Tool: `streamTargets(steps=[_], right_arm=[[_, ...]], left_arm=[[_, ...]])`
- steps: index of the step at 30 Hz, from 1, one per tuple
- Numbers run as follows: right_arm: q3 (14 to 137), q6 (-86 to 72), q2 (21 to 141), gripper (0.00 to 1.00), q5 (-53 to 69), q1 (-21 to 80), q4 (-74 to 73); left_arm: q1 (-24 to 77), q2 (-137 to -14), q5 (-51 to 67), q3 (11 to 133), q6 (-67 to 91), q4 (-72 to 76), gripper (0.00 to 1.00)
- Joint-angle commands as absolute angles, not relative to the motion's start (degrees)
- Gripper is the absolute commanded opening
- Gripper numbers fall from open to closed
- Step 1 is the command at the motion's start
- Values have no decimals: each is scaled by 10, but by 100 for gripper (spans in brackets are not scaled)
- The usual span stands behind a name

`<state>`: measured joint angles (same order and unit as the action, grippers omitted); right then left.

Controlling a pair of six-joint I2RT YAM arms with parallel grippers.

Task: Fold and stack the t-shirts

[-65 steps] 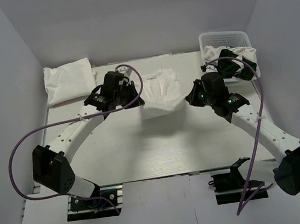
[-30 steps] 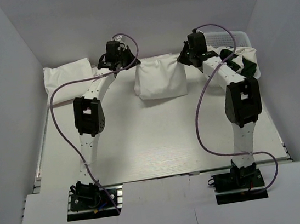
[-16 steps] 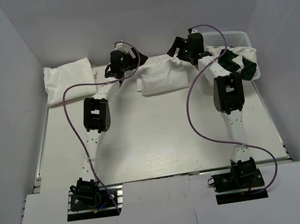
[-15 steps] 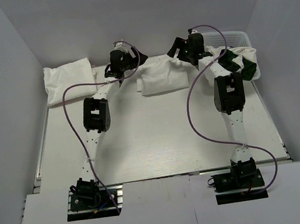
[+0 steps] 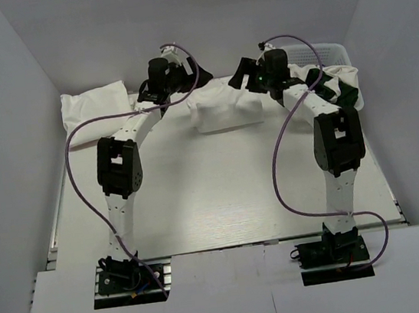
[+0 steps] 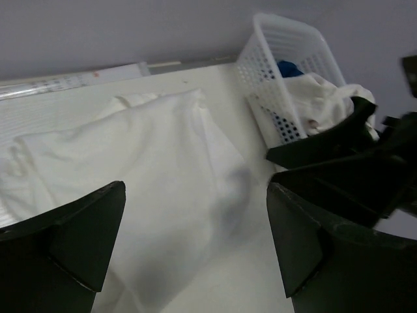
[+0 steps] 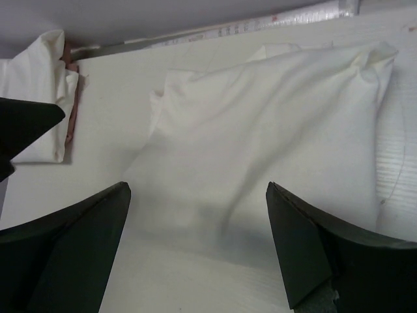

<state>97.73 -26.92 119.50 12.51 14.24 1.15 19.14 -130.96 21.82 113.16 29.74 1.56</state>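
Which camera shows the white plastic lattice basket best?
The left wrist view: the white plastic lattice basket shows its walls and clothes inside. From above, the right arm hides part of it; the right wrist view misses it.

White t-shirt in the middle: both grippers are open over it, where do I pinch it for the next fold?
Probably its near corners, one per gripper, coming down from above. The white t-shirt lies folded and puffy, so raised folds offer a pinch. The left gripper hangs over its left end, the right gripper over its right, where the far corner is bunched up.
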Motion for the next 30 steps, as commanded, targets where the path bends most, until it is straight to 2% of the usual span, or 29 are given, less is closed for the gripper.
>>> streamTargets(steps=[1, 4, 9, 12, 13, 19, 24, 27, 30], right_arm=[[926, -293, 1173, 90, 147, 136, 48], [895, -312, 1170, 90, 152, 133, 80], [915, -323, 1215, 90, 153, 127, 43], [913, -333, 1244, 90, 163, 118, 35], [911, -337, 1251, 90, 179, 112, 36], [867, -336, 1274, 90, 192, 107, 25], [836, -316, 1268, 90, 178, 115, 1], [796, -302, 1243, 90, 185, 123, -15], [770, -282, 1214, 90, 177, 131, -16]], left_arm=[[234, -1278, 271, 1122, 273, -15, 99], [253, -1305, 323, 1116, 285, -28, 99], [244, -1339, 402, 1049, 305, -2, 99], [231, -1339, 375, 994, 310, 4, 99], [224, -1339, 325, 988, 310, -3, 99], [190, -1373, 236, 1037, 295, -125, 99], [178, -1309, 251, 924, 301, -84, 99], [192, -1303, 244, 909, 295, -96, 99], [198, -1295, 301, 914, 295, -126, 99]])
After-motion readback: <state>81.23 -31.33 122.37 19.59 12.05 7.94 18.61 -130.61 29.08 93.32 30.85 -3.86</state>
